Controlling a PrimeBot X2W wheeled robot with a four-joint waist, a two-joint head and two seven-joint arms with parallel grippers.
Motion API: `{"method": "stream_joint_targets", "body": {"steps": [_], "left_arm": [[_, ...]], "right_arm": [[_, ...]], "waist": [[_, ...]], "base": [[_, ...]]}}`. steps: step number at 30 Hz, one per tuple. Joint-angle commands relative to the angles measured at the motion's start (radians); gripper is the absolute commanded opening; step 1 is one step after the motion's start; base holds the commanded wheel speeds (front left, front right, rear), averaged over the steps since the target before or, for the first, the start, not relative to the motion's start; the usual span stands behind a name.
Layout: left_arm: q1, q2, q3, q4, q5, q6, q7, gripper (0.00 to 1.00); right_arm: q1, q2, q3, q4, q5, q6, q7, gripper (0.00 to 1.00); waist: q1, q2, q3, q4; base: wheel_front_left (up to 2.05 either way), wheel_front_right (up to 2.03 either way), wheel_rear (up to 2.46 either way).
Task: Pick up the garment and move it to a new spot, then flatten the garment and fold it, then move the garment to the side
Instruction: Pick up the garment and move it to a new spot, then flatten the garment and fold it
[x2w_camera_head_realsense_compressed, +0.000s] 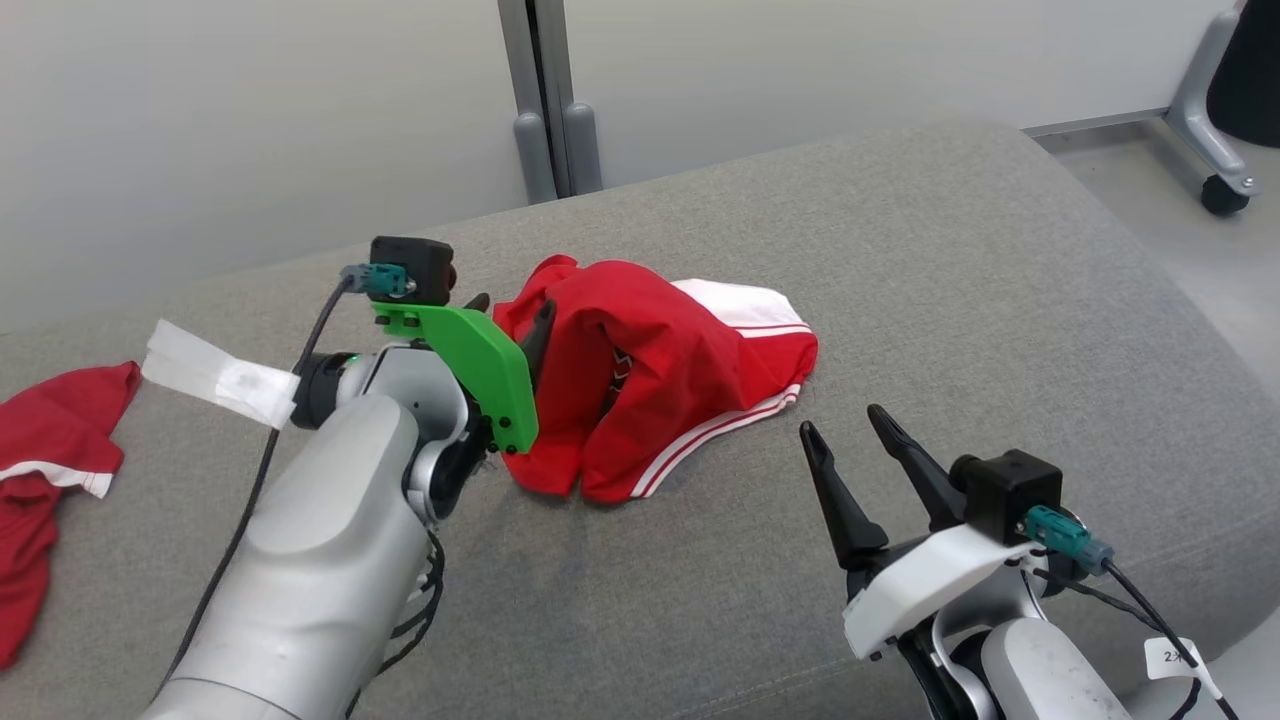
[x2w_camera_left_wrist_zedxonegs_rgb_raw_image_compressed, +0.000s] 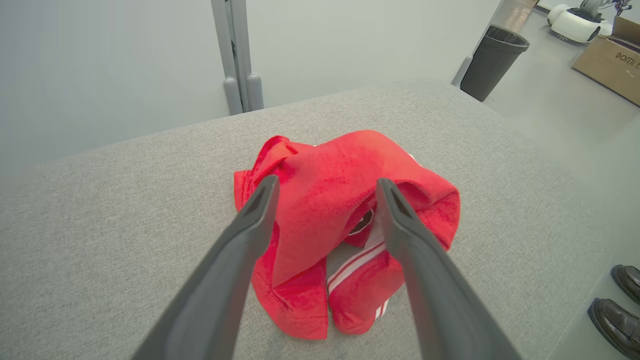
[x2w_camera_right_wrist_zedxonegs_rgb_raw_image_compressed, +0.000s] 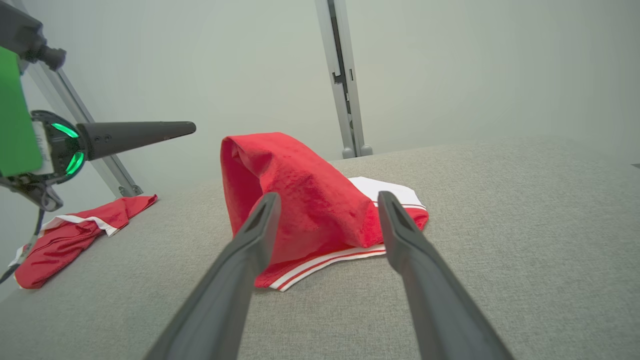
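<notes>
Garment, red with white stripes, lies crumpled in a heap on the grey cushion. Left gripper sits at the garment's left edge, fingers spread wide, holding nothing. Right gripper hovers near its front right, equally wide and empty

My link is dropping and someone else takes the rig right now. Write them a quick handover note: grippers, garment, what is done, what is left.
Left gripper: open, empty, fingers pointing at the red white-striped garment.
Right gripper: open, empty, off the garment's near right side, apart from it.
Garment: bunched in a peaked heap in the middle of the grey cushion. A second red garment lies at the far left.
Done: possibly the first move; cannot confirm. Not flattened or folded.
Left: flatten, fold, move aside.
</notes>
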Motion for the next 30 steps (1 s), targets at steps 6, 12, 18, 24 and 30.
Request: {"method": "stream_joint_targets", "body": {"steps": [6, 12, 18, 24, 30], "left_arm": [[-0.072, 0.085, 0.021, 0.041, -0.01, 0.046, 0.116, 1.0], [-0.123, 0.133, -0.001, 0.073, 0.018, 0.062, 0.188, 1.0], [-0.175, 0.17, -0.009, 0.093, 0.033, 0.081, 0.221, 1.0], [-0.195, 0.191, -0.011, 0.119, 0.039, 0.081, 0.216, 1.0], [-0.182, 0.179, -0.016, 0.152, 0.03, 0.074, 0.213, 1.0]], "right_arm": [[-0.009, -0.003, 0.017, -0.007, 0.001, 0.0, -0.003, 1.0], [-0.022, -0.002, 0.027, -0.023, 0.0, 0.0, -0.003, 1.0], [-0.042, -0.002, 0.028, -0.031, 0.004, 0.0, -0.02, 1.0], [-0.061, -0.002, 0.034, -0.034, 0.004, 0.0, -0.039, 1.0], [-0.077, -0.002, 0.048, -0.024, 0.0, 0.0, -0.043, 1.0]], "waist": [[0.0001, -0.0001, 0.032, -0.075], [0.0001, -0.0001, 0.101, -0.146], [0.0001, -0.0001, 0.193, -0.196], [0.0001, -0.0001, 0.26, -0.22], [0.0001, -0.0001, 0.277, -0.216]], "base": [[0.0, 0.0, 0.0], [0.0, 0.0, 0.0], [0.0, 0.0, 0.0], [0.0, 0.0, 0.0], [0.0, 0.0, 0.0]]}}
